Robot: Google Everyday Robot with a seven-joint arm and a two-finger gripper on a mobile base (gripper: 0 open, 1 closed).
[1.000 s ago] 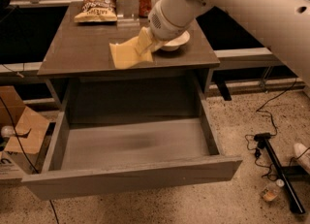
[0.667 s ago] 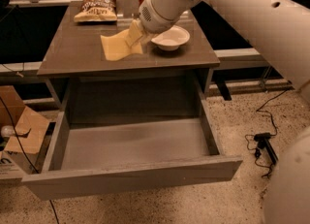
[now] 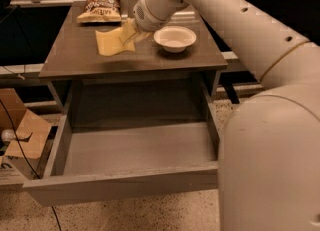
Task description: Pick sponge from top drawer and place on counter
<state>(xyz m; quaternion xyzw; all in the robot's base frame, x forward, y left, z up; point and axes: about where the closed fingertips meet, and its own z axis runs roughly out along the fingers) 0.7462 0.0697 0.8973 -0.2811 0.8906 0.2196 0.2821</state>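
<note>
The pale-yellow sponge [image 3: 111,42] hangs flat and low over the left-middle of the dark counter [image 3: 70,60], casting a shadow on it; I cannot tell whether it touches. My gripper [image 3: 132,31] is shut on the sponge's right edge, just left of the white bowl. The big white arm comes in from the right foreground. The top drawer [image 3: 120,187] is pulled fully out below the counter; its grey inside [image 3: 135,150] holds nothing visible.
A white bowl [image 3: 174,38] sits on the counter right of the gripper. A chip bag [image 3: 101,7] lies at the counter's back left. A cardboard box [image 3: 22,135] stands on the floor left of the drawer. My arm fills the right side.
My gripper has carried the sponge leftward across the counter, away from the bowl's front, and it now hangs flatter and lower over the counter. The drawer has stayed open.
</note>
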